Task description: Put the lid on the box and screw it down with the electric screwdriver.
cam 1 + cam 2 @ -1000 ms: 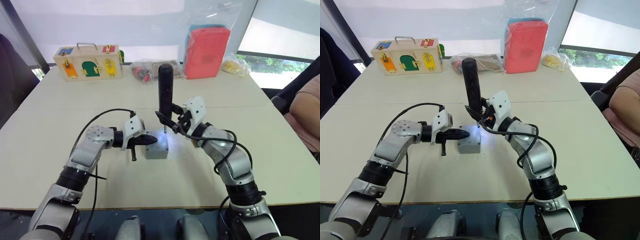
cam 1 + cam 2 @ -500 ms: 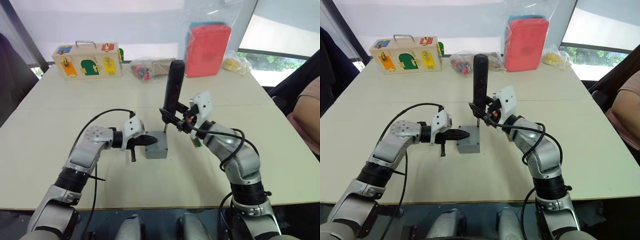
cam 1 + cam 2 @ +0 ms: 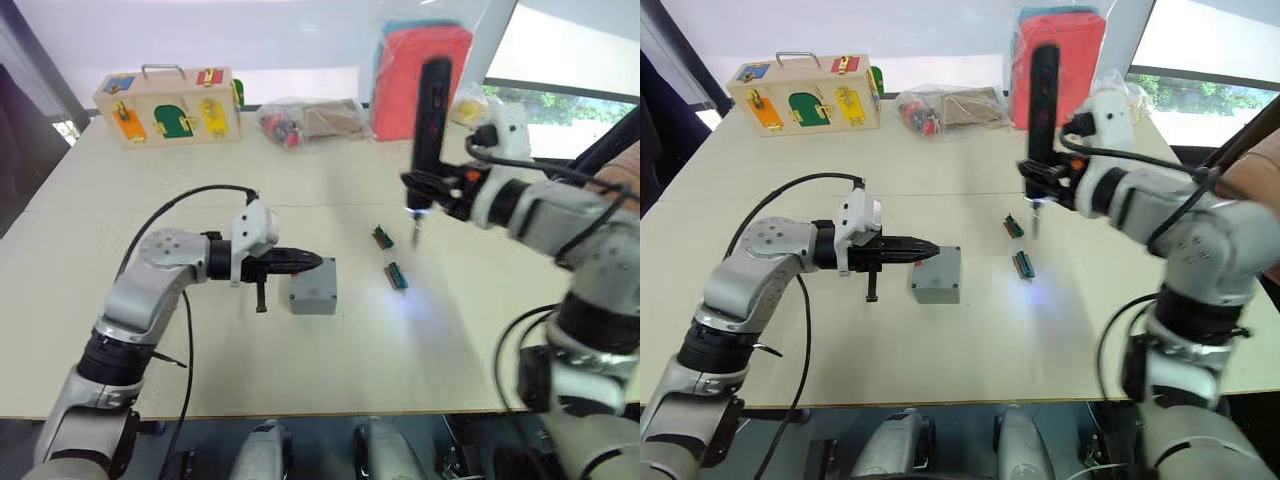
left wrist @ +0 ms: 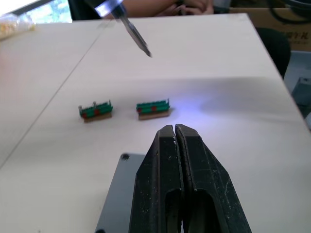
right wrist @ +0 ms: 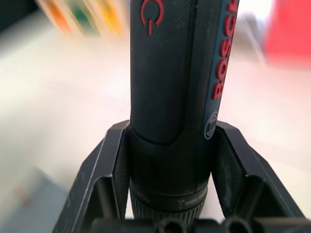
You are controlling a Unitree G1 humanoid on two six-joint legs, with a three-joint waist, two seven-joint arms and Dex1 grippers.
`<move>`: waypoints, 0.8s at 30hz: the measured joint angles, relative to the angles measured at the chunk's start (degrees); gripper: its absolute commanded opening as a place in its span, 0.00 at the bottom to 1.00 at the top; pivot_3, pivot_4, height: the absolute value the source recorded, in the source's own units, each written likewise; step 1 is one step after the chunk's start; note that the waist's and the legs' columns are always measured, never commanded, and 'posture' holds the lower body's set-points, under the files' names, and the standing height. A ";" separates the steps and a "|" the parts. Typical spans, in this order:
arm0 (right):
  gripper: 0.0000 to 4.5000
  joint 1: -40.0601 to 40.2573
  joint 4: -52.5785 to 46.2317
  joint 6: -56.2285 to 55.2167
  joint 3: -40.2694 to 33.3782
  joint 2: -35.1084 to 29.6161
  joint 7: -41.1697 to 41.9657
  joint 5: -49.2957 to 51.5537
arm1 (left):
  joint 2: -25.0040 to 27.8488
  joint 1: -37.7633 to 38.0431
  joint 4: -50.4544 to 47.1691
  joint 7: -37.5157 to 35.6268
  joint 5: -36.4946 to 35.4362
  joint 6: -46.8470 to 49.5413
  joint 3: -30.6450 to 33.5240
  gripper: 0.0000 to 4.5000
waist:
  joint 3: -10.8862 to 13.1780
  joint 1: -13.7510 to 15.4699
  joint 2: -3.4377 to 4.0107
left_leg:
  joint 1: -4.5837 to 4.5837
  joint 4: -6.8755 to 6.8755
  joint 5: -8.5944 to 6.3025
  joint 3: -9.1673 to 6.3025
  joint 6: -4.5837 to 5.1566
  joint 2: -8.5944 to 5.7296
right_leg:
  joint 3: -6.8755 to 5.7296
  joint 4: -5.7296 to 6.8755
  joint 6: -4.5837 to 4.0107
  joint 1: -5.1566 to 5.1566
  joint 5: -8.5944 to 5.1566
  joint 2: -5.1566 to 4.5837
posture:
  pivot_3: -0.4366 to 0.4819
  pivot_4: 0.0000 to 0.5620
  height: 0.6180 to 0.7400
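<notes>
- Your right claw [image 3: 432, 190] is clenched on the electric screwdriver [image 3: 430, 110], upright in the air, bit down and tip light on, over the worktop's right half and well apart from the box.
- Your left claw [image 3: 925, 245] is closed with nothing between the fingers [image 4: 165, 194]; its tips hover above the lid [image 3: 938, 268], not touching it.
- The lid sits on the box [image 3: 313, 298], which stands near the middle of the worktop [image 3: 200, 350], toward the front edge. That step looks done.
- Screw holes show at lid corners; whether any screw is seated, you can't tell from here. Treat the screwing as unfinished.
- Two green connector blocks [image 3: 391, 256] lie right of the box, beneath the bit.
- Along the far edge: a wooden latch box [image 3: 165, 96], a clear bag of parts [image 3: 310, 118], a red pouch [image 3: 415, 65].
</notes>
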 measured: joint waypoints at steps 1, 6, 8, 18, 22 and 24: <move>0.40 -0.04 2.85 1.57 1.45 -2.58 0.20 -0.61 | 0.76 0.03 -0.74 -0.17 -0.75 0.43 0.42 0.00 | 0.07 -0.05 0.02 | 0.00 -0.01 0.00 0.01 0.00 -0.05 | 0.00 0.00 0.00 0.00 0.00 0.02 | 0.48 0.27 0.92; 0.40 -2.33 16.93 2.50 10.24 -7.74 3.76 -3.50 | 1.46 -0.10 -2.54 0.14 -2.56 1.93 1.44 0.00 | 0.38 -0.75 0.11 | 0.07 -0.01 0.00 0.13 0.01 -0.03 | 0.04 0.03 0.02 -0.03 0.01 0.15 | 0.48 0.27 0.92; 0.40 -3.12 22.41 1.45 13.92 -8.97 5.09 -5.40 | 1.92 0.21 -2.87 0.15 -3.11 2.07 1.58 0.00 | 0.43 -0.55 0.14 | 0.06 0.00 0.00 0.11 0.01 -0.02 | 0.04 0.04 0.01 -0.03 0.01 0.19 | 0.48 0.27 0.92; 0.40 -8.58 44.35 -11.01 32.04 -9.23 20.50 -15.41 | 4.29 4.48 -8.72 5.34 -4.20 6.01 2.24 0.00 | 0.72 -0.23 -0.10 | 0.05 0.11 0.01 0.13 0.00 -0.03 | 0.05 -0.01 0.09 0.06 0.05 0.16 | 0.48 0.27 0.92; 0.75 -8.53 46.48 -14.85 32.59 -8.10 22.23 -18.07 | 4.73 4.95 -9.00 6.43 -4.17 6.14 2.42 0.00 | 0.71 -0.25 -0.32 | 0.19 0.25 0.04 0.14 -0.05 -0.03 | 0.06 -0.14 0.08 0.35 0.19 0.15 | 0.48 0.27 0.92; 0.90 -8.52 46.47 -15.75 32.27 -7.42 22.52 -18.98 | 4.95 5.14 -8.57 6.66 -4.16 6.27 2.50 0.00 | 0.68 -0.22 -0.38 | 0.20 0.26 0.05 0.12 -0.06 -0.04 | 0.06 -0.15 0.10 0.38 0.20 0.15 | 0.48 0.27 0.92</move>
